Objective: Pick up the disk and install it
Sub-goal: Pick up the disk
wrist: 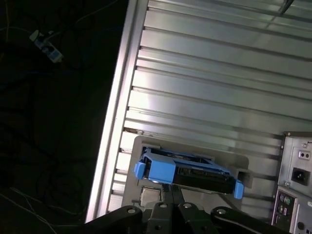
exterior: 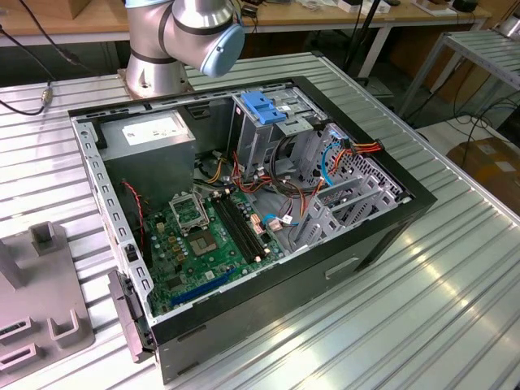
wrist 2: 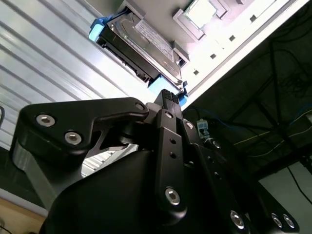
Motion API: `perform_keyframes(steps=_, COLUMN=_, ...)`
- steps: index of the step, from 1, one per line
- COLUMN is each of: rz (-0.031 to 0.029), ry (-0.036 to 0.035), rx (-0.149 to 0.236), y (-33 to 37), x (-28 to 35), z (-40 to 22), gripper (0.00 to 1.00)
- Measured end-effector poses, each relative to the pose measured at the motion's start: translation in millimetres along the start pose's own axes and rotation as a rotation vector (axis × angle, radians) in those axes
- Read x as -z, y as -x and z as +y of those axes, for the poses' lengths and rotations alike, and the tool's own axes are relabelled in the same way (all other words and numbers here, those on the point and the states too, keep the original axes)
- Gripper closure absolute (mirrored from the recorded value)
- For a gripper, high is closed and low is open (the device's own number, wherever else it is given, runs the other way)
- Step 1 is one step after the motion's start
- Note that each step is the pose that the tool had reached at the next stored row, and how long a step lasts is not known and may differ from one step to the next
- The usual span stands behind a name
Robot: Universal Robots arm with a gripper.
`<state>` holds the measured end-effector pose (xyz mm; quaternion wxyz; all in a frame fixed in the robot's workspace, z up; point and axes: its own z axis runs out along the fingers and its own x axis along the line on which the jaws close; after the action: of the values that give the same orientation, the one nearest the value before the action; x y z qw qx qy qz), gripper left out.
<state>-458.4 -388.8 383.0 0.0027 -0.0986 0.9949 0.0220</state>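
Observation:
The disk (wrist: pixel 187 170) stands on edge in a grey holder (wrist: pixel 243 168) on the ribbed metal table, close to the table's edge. It is silver with a blue plastic frame (wrist: pixel 156 168) round its edges, and its labelled face (wrist 2: pixel 153 41) shows in the second wrist view. My gripper (wrist: pixel 171 192) hangs just short of the disk's blue-framed edge, its black fingers pressed together with nothing between them. In the second wrist view the fingertips (wrist 2: pixel 167 95) end right beside the blue frame; I cannot tell whether they touch it.
An open computer case (exterior: pixel 244 203) lies on the table with a blue-handled drive cage (exterior: pixel 264 106), a grey box with a white sticker (exterior: pixel 154 134) and loose cables. The arm's base (exterior: pixel 179 41) stands behind it. A grey fixture (exterior: pixel 41 301) sits at the exterior view's left.

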Motion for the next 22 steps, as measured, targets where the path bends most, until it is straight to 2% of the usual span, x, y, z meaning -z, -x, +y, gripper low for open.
perform_keyframes(steps=4, rz=0.0021, ry=0.0005, rx=0.048, y=0.0, x=0.0, z=0.0, gripper=0.9)
perform_keyframes(steps=9, rz=0.0065, ry=0.0014, rx=0.148, y=0.0, x=0.0, z=0.0, gripper=0.9)
perform_keyframes(steps=19, rz=0.0115, ry=0.0025, rx=0.264, y=0.0, x=0.0, z=0.0, gripper=0.9)
perform_keyframes(steps=22, rz=0.0138, ry=0.0031, rx=0.319, y=0.0, x=0.0, z=0.0, gripper=0.9)
